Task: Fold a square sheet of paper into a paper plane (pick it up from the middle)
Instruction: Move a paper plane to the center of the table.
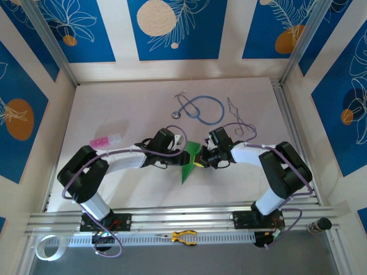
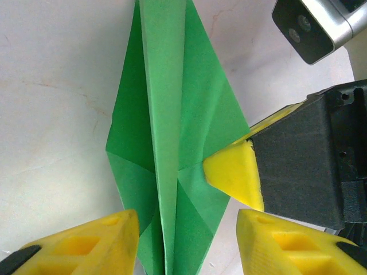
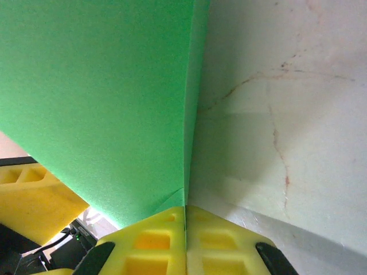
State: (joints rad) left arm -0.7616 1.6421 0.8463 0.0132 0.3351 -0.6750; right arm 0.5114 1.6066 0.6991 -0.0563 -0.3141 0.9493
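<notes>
Left wrist view: paper plane looks mostly a dart already, lying between my spread left pincer. My right pincer pinches its edge. Wings probably left, hard to tell.

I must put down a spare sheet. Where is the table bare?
Bare table: far left, between pink piece and stethoscope; near, between paper and rail. Crowded: the middle, where left gripper and right gripper meet at the paper.
</notes>
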